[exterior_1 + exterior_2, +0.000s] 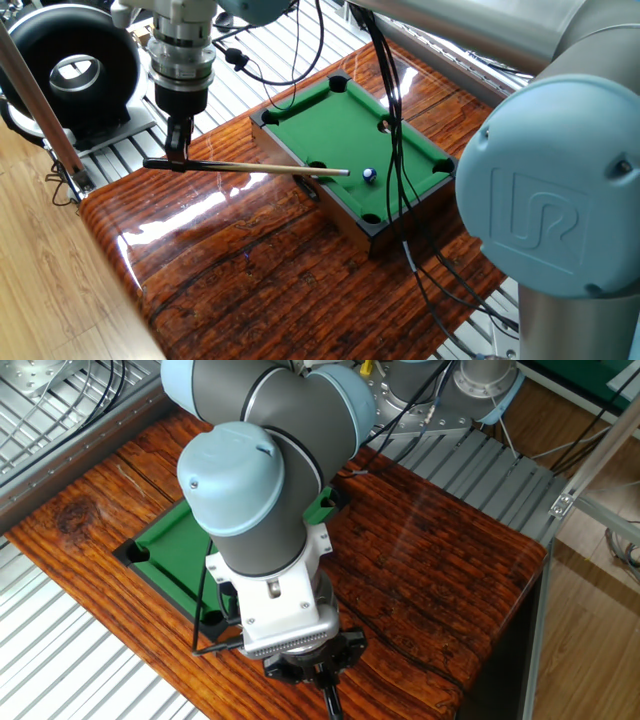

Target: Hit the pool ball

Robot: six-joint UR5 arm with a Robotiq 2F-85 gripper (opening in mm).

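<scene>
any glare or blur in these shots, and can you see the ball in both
One fixed view: white glare streaks on the glossy wooden table, the near arm joint looms soft, the pool ball is small but clear. The other fixed view: sharp, milder sheen, the arm hides the ball.

Dark blue pool ball (369,174) with white patch on green felt (350,125).

The arm (262,510) fills the middle of the frame, its pale blue elbow cap facing the camera and its wrist pointing down to the gripper (322,682) at the bottom edge. Behind the arm, a corner of the green pool table (160,540) shows. The pool table rests on a glossy wooden tabletop (440,550), which stretches away beyond the gripper.
</scene>
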